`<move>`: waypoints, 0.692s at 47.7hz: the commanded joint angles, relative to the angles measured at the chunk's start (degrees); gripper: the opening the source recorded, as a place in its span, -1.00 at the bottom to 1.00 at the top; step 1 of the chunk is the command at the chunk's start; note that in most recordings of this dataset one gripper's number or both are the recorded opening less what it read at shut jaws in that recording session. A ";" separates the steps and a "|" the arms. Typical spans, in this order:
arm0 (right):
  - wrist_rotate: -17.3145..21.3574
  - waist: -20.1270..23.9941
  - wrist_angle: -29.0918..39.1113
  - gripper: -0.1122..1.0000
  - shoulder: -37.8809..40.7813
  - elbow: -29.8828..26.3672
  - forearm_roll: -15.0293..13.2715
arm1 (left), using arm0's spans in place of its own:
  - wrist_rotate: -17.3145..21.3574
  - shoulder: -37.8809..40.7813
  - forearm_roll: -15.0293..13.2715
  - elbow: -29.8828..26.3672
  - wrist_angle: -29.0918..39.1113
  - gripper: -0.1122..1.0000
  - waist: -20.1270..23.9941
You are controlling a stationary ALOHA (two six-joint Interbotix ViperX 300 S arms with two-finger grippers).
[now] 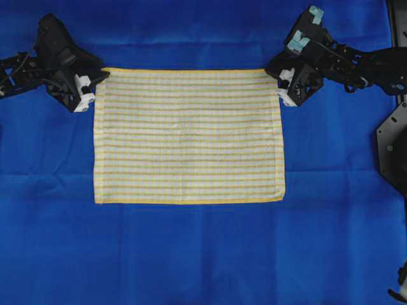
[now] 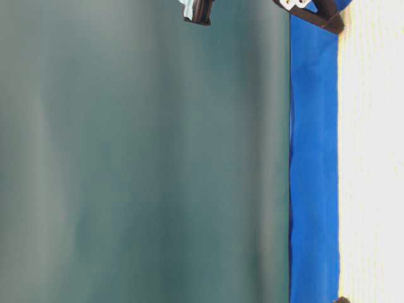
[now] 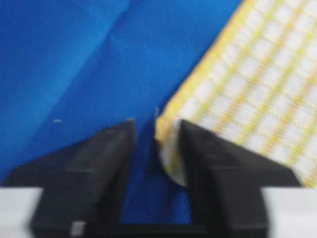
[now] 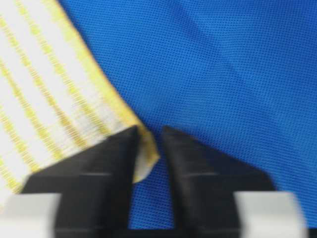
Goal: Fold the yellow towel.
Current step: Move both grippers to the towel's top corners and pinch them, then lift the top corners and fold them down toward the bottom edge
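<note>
Left wrist view: left gripper jaws stand narrow, pinching a corner of the yellow towel. Right wrist view: right gripper jaws likewise pinch a corner. Overhead view: the towel lies flat on the blue cloth, grippers at its two far corners.

Towel corner between tool fingers (narrow gap)

A blue backdrop cloth covers the desk, lightly creased, with a faint fold line running across it. In the table-level view a dull green wall stands behind it.
</note>
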 commanded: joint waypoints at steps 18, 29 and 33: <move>-0.18 -0.26 -0.35 -0.75 -1.49 -0.18 0.18 | 0.00 -0.70 -0.09 -1.49 3.08 -0.73 0.53; -0.18 -0.26 0.79 -0.75 -5.71 -0.09 0.18 | 0.26 -4.48 -0.09 -2.20 3.34 -0.73 0.53; -0.26 -0.26 1.67 -0.75 -7.29 -0.18 0.18 | 0.26 -6.15 -0.09 -2.46 3.43 -0.73 0.53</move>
